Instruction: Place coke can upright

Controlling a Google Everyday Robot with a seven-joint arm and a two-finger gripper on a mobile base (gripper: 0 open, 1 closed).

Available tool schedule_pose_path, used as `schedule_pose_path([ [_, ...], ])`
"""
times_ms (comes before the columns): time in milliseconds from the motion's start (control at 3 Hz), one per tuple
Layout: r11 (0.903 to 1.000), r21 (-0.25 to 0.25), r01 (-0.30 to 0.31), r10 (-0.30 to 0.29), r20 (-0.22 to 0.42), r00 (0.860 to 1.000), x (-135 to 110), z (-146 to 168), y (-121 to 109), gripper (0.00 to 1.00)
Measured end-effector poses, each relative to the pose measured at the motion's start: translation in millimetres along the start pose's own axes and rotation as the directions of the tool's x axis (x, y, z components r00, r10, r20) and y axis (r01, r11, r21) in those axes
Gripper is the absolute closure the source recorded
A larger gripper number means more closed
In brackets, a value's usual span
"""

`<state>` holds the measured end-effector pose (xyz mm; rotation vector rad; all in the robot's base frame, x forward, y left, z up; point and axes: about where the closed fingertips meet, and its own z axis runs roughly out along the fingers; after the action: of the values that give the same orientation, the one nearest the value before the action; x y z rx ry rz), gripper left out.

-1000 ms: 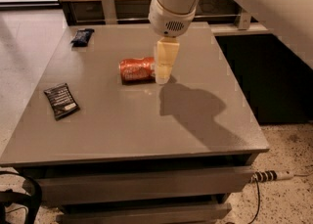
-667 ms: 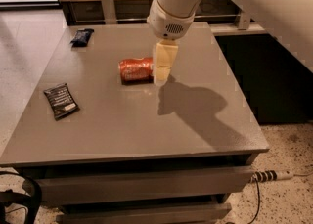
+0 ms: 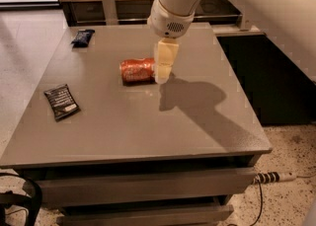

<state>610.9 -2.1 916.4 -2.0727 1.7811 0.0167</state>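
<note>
Orange-red cylindrical metal coke can [image 3: 137, 70] lies sideways mid grey bench [image 3: 123, 136]. Gripper [image 3: 163, 72] sits at the can's end facing the right edge, probably to upend it. Cannot tell how far the jaws are open.

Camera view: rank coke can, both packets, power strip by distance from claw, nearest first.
Claw hangs over the table.
1. Coke can: lying beside it.
2-3. Black snack packet, front-left, and dark blue packet, far-left corner: too close to call.
4. Power strip: on the floor, front-right.

claw [image 3: 162, 76]: points down at a tilt, low | arm [image 3: 256, 3]: descends from upper right
</note>
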Motion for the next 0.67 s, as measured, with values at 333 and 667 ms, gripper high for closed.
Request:
schedule_pose_path([
  [333, 0.9975, -0.071, 0.009, -0.006, 0.041, 0.999, 7, 27, -22, 0.00],
  [667, 0.9929, -0.119, -0.009, 0.017, 0.063, 0.998, 13, 49, -29, 0.00],
])
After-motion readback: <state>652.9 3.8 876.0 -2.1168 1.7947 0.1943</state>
